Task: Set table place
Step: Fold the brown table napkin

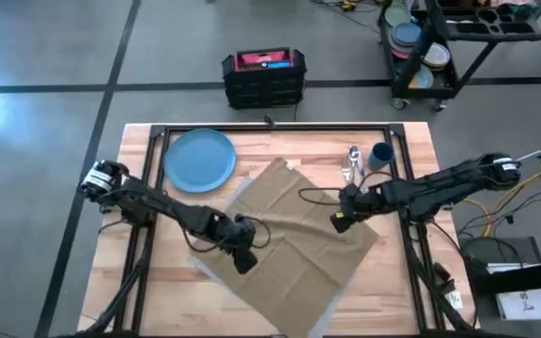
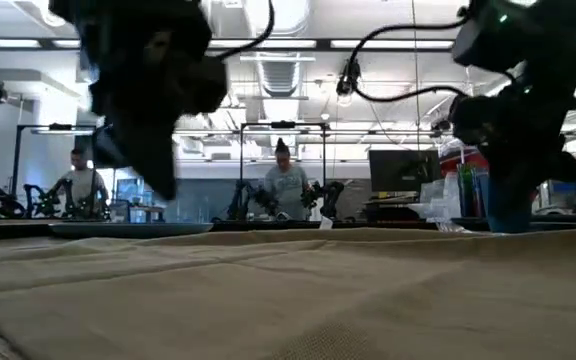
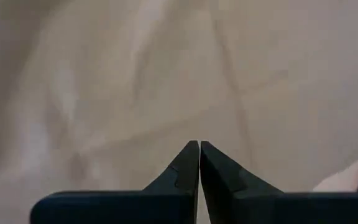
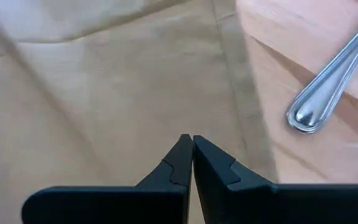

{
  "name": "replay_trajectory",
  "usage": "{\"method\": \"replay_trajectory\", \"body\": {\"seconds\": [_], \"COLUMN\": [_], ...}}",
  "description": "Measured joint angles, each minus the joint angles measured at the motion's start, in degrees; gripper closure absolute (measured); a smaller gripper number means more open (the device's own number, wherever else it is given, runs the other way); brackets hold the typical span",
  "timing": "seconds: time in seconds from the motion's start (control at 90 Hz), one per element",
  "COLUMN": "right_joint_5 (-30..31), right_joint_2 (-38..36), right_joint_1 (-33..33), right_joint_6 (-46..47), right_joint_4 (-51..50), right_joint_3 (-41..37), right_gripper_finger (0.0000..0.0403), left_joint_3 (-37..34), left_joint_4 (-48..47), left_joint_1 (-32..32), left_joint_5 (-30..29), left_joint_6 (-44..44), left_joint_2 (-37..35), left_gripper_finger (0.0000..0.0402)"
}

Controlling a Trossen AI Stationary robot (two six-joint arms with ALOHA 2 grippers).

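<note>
Napkin (image 1: 294, 239): tan cloth spread out flat, lying tilted on the near middle of the table (image 1: 397, 291).
Left gripper (image 1: 245, 264): above the napkin's left part, fingers pressed together, holding nothing.
Right gripper (image 1: 338, 224): at the napkin's right edge, fingers pressed together too.
Silverware (image 1: 351, 164): on bare wood behind the right gripper; the right wrist view shows one handle end (image 4: 319, 102) just beside the cloth.
Cup (image 1: 380, 155): dark blue, just right of the silverware; I cannot see inside.
Plate (image 1: 199, 160): blue, far left, nothing on it.
Cart (image 1: 440, 42): beyond the table, stacked dishes on it.
Low view only: people (image 2: 284, 190) in the room behind.

Wooden table (image 1: 411, 282), blue plate (image 1: 199, 159), tan napkin (image 1: 299, 239), cutlery (image 1: 351, 163), cup (image 1: 380, 155)
</note>
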Motion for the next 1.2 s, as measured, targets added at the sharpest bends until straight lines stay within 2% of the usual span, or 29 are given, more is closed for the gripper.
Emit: {"method": "replay_trajectory", "body": {"seconds": [0.344, 0.678, 0.833, 0.989, 1.078, 1.2], "right_joint_5": [-7.1, -9.2, -9.9, -9.6, -7.1, -2.3], "right_joint_2": [6.4, 4.5, 4.2, 3.9, 3.4, 2.8], "right_joint_1": [-0.6, 7.4, 13.3, 18.8, 21.0, 21.8], "right_joint_6": [-3.8, 3.4, 9.0, 14.9, 17.6, 18.7], "right_joint_4": [0.4, -0.5, -0.3, 0.0, 0.1, 0.4], "right_joint_3": [-1.2, -1.7, -1.9, -1.2, 0.3, 3.1], "right_gripper_finger": [0.0403, 0.0403, 0.0403, 0.0403, 0.0403, 0.0403], "left_joint_3": [-7.7, -10.1, -9.4, -7.1, -4.5, 0.0], "left_joint_4": [0.2, -3.0, -3.2, -3.9, -3.6, -3.4], "left_joint_1": [0.2, 7.7, 13.6, 19.8, 23.2, 26.0], "left_joint_5": [2.1, 2.8, 2.0, -3.1, -6.3, -7.2], "left_joint_6": [-0.9, 9.4, 16.3, 23.8, 27.2, 29.3], "left_joint_2": [-0.3, -2.0, -2.1, -1.8, -1.9, -2.0], "left_gripper_finger": [0.0402, 0.0401, 0.0402, 0.0402, 0.0402, 0.0402]}}
